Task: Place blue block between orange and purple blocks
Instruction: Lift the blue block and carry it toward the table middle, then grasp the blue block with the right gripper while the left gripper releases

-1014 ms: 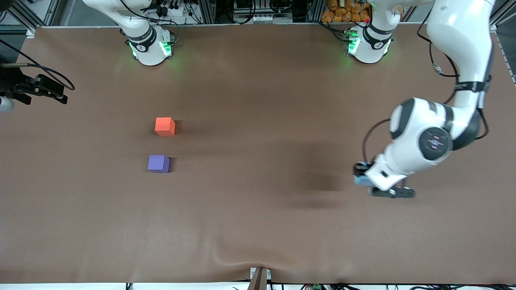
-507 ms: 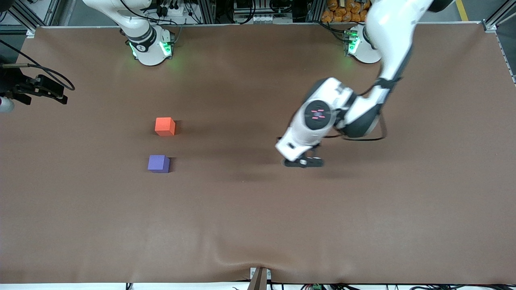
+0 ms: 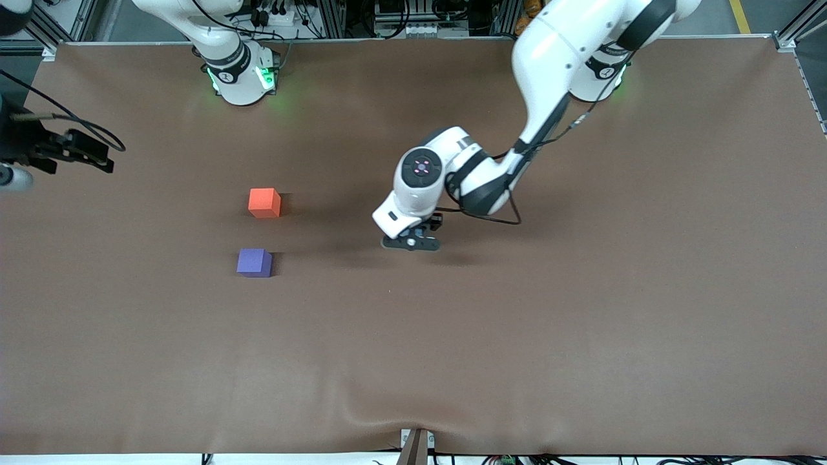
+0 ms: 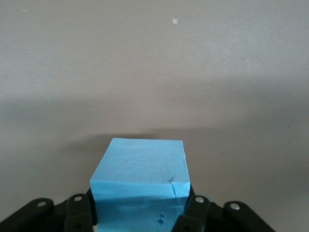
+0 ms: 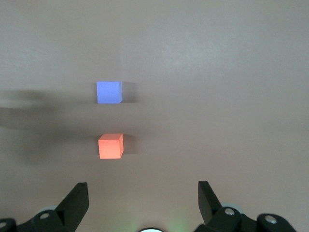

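Observation:
The orange block (image 3: 264, 203) and the purple block (image 3: 254, 263) sit apart on the brown table, toward the right arm's end, the purple one nearer the front camera. My left gripper (image 3: 411, 241) hangs low over the table's middle, at about the level of the gap between them. In the left wrist view it (image 4: 140, 212) is shut on the blue block (image 4: 140, 176); the arm hides the block in the front view. My right gripper (image 5: 142, 191) is open and empty, held high, looking down on the orange block (image 5: 110, 146) and the purple block (image 5: 109, 92).
The brown cloth-covered table (image 3: 413, 361) is bare between my left gripper and the two blocks. My right arm's black hand and cable (image 3: 71, 150) show at the table's edge at the right arm's end. A small clamp (image 3: 417, 445) sits at the near edge.
My left arm has swept with the blue block from the left arm's end to the table's middle, toward the two blocks. My right hand shifted only slightly.

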Robot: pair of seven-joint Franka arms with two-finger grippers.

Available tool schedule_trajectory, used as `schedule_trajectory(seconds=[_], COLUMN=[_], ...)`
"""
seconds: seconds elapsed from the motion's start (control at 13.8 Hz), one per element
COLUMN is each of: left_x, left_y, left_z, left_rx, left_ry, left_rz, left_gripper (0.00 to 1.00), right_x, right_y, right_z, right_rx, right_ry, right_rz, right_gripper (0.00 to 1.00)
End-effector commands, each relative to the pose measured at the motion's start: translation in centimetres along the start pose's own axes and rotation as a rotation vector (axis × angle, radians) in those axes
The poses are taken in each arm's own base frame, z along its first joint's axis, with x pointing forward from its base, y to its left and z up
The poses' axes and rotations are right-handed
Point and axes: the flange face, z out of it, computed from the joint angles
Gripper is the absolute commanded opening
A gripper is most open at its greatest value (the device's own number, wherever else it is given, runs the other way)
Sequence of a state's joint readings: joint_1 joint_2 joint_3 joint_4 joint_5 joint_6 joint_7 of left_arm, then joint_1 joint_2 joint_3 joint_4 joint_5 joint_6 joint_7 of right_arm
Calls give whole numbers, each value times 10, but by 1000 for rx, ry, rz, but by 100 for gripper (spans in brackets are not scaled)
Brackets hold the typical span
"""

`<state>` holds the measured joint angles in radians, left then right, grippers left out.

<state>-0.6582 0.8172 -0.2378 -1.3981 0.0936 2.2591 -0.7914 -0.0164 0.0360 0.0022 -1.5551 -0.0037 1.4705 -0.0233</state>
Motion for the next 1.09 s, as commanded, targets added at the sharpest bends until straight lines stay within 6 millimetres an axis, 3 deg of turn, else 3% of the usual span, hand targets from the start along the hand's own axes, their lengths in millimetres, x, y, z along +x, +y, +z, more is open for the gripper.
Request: schedule_trajectory(seconds=[0.0,0.07,0.14,0.36,0.58,0.72,0.94,1.01], left_x=[-15,-18,-20,-17,-2,23,53,59], left_y=[25,27,29,34,24,-8,-65,-83], left_z=[20,24,22,-14,-78,-142,-214,-229], left_rx=[14,26,26,-2,-13,-26,-34,-25], left_ry=[48,53,57,85,117,152,166,162], left_rz=[-7,-1,4,0,-27,-87,-188,-208], left_gripper=[59,97,100,100,100,100,100,100], right_x=[20,25,27,42,49,49,44,41], right_y=[1,-3,-10,-34,-45,-64,-114,-135], right_z=[23,32,37,65,92,106,113,118], right_rx=[1,5,13,37,113,142,151,154], right_ry=[-43,-60,-71,-110,-112,-119,-120,-122], right_rz=[-11,-17,-21,-50,-47,-11,51,67], right_gripper=[100,100,100,100,100,100,100,100])
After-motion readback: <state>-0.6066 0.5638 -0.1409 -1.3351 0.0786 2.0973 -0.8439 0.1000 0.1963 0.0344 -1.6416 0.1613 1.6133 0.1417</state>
